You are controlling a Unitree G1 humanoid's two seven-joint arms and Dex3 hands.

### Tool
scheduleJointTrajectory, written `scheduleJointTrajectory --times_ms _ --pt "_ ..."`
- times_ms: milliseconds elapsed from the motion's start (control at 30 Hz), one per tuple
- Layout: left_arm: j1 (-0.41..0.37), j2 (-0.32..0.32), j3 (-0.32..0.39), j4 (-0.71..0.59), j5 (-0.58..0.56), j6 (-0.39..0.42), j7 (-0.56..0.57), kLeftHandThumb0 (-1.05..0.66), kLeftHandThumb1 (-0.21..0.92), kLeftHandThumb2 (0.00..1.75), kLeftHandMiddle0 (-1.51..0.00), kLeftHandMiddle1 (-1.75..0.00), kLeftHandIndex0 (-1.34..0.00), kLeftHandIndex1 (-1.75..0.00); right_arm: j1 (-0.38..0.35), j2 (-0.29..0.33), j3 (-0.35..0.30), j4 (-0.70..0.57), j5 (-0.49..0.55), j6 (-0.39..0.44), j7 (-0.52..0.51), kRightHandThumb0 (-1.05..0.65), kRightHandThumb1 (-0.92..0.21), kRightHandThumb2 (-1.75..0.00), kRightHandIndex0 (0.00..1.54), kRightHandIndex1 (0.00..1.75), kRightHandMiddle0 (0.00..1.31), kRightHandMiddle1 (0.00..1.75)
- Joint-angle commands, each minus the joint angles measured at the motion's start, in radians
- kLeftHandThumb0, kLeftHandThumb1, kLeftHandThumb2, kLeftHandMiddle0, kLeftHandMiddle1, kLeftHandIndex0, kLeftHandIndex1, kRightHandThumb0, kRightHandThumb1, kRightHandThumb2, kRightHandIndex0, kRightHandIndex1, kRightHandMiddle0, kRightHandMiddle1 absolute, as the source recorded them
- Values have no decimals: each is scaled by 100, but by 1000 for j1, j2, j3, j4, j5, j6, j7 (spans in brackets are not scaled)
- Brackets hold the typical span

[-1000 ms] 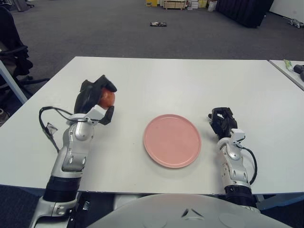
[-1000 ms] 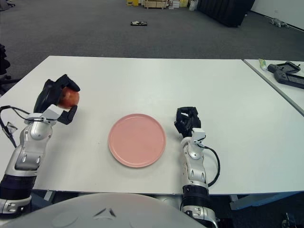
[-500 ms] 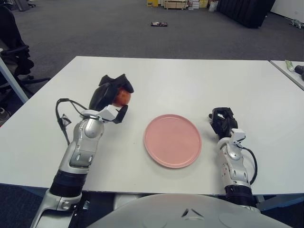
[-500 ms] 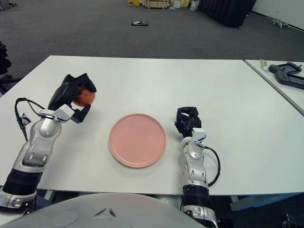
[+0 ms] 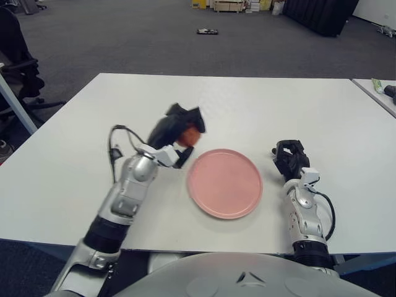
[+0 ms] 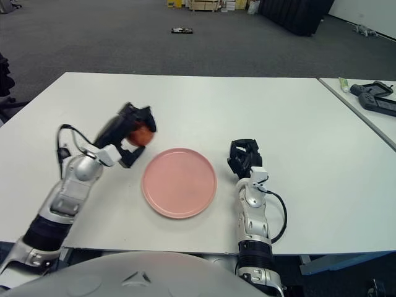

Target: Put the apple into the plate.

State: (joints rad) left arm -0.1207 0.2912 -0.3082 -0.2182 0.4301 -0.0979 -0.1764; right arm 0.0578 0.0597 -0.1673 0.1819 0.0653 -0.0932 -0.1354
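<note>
Moved right, left robot hand grips apple beside plate; right robot hand curled, idle

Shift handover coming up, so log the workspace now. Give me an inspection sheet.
Surface: white rectangular table, no spills seen.
Job's things: red apple held above the table just left of the round pink plate; plate holds nothing.
Clutter: nothing seen on this table.
Robot hands: left robot hand shut on the apple; right robot hand curled, resting on the table right of the plate.
Cables: black cable looping at the left forearm; another at the right forearm.
Surroundings: grey carpet floor; second table at right with small items.
</note>
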Motion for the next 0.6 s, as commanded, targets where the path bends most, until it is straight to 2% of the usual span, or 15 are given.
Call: scheduleJointTrajectory --times_ms 0,200,300,567 --pt "-51 -1 -26 18 -18 -51 -37 0 -7 171 -95 -159 -68 -175 20 4 1 32 1 34 -4 -36 -82 -67 44 127 25 175" --pt "-45 -3 -58 18 -53 -65 -110 0 -5 168 -94 -159 -66 -175 22 4 3 28 -5 41 -11 -36 -82 -67 44 127 25 175" --pt "-42 -32 -131 68 -63 -83 -158 0 -4 167 -94 -158 -65 -175 20 6 0 30 -1 45 -13 -36 -82 -66 44 128 25 175" --pt "-68 -46 -189 137 -52 -119 -199 0 -2 165 -93 -157 -64 -175 19 5 0 37 -3 40 -20 -36 -83 -65 44 129 24 175"
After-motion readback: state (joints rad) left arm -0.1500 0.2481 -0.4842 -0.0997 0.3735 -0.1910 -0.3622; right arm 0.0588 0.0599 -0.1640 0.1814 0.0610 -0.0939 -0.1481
